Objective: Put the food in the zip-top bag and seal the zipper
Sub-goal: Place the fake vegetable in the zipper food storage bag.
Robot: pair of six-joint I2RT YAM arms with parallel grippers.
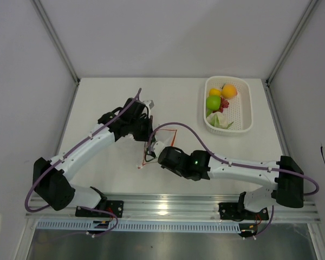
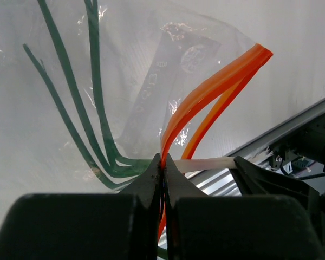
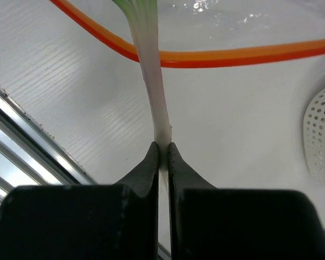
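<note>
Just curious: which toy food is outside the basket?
The green-stalked onion, pinched by the right gripper, its leaves reaching into the bag; the others sit in the white basket.

Clear bag point(image 2: 141, 65) has orange zipper point(image 2: 216, 81); stalks point(image 2: 70, 103) green; basket point(image 1: 239, 111) white, perforated.

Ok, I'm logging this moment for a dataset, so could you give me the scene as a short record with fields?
left gripper: shut on the zipper of the zip-top bag
right gripper: shut on the pale end of the green stalks
green stalks: leaves seemingly inside the bag, pale end outside its mouth
zipper: unsealed, strips apart
basket: holds the green apple, orange-yellow fruit and other pieces
</note>
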